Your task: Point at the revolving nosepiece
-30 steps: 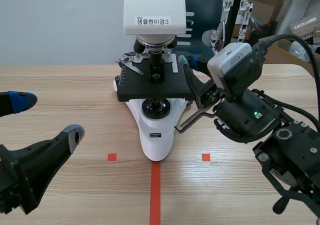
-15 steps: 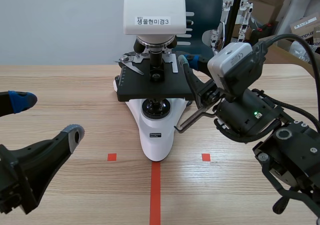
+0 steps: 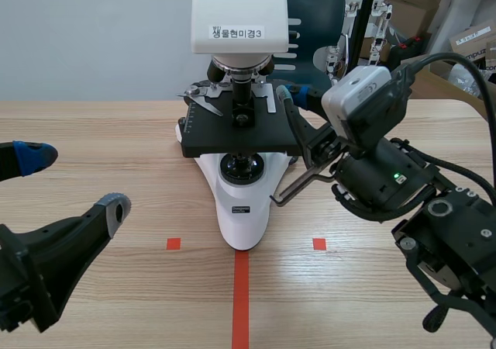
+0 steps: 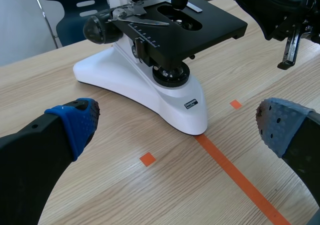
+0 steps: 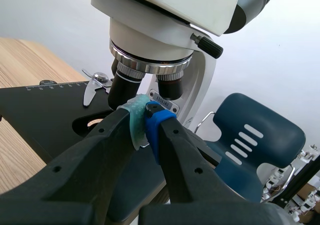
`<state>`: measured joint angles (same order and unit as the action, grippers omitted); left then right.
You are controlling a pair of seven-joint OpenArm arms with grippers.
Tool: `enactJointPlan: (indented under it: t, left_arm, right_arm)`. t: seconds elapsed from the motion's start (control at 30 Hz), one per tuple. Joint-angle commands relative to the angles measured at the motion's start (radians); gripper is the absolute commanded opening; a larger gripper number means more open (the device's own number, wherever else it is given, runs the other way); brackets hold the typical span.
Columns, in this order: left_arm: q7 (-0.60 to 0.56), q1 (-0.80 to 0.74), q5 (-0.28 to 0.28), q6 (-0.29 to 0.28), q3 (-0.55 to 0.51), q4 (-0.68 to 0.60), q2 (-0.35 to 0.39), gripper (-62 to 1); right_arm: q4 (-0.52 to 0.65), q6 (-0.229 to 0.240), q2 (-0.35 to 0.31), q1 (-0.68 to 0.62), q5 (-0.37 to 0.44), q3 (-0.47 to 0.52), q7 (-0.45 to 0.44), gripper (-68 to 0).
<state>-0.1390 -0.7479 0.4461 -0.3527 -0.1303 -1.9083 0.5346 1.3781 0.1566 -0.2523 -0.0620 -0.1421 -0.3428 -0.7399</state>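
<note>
Right gripper (image 5: pixel 146 120): you are pressing its pads together on nothing, tips aiming up just below the nosepiece (image 5: pixel 150 60).
Nosepiece: it is sitting under the microscope (image 3: pixel 244 217) head, above the stage (image 5: pixel 40 105), with objectives (image 5: pixel 122 90) hanging from it.
Left gripper (image 3: pixel 74 182): you are holding it spread wide, well left of the microscope.
Risk: by pushing on, you are likely risking a knock to an objective, or pointing at that instead of the nosepiece.
</note>
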Motion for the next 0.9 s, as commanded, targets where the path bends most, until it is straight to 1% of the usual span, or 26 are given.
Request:
enactJointPlan:
  t: [0.0, 0.87]
  left_arm:
    - [-0.018, 0.003, 0.013, -0.001, 0.005, -0.008, -0.002, 1.4]
    - [-0.018, 0.003, 0.013, -0.001, 0.005, -0.008, -0.002, 1.4]
  right_arm:
    - [0.014, -0.004, -0.003, 0.009, 0.015, 0.002, -0.019, -66.9]
    - [0.014, -0.004, -0.003, 0.009, 0.015, 0.002, -0.029, -66.9]
